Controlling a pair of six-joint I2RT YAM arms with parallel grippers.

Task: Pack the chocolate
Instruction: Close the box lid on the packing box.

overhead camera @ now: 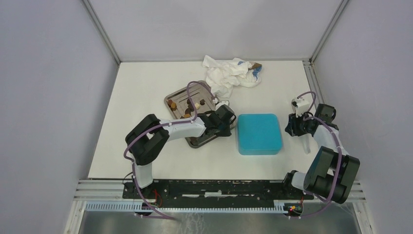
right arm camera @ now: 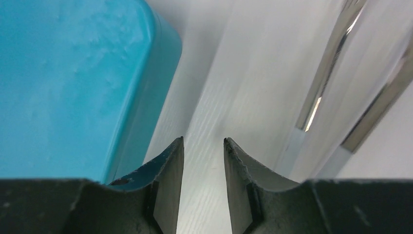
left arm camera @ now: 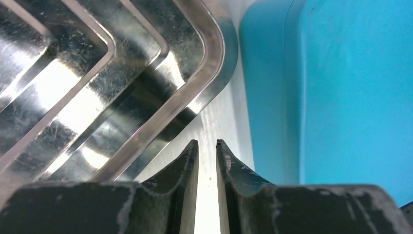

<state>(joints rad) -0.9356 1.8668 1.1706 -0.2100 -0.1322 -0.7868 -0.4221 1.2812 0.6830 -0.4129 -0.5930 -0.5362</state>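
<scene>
I saw the chocolate [overhead camera: 172,104] in the tray [overhead camera: 182,90], just left of the box [overhead camera: 259,133]. My left gripper [left arm camera: 207,144] sat between tray and box, fingers a little apart, holding nothing. My right gripper [right arm camera: 203,141] sat right of the box, fingers narrow and empty too.

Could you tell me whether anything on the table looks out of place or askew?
Yes: the white cloth lies crumpled at the far edge, with a small brown thing on it, perhaps a stray chocolate; I cannot tell. The metal tray sits turned at an angle to the teal box.
</scene>
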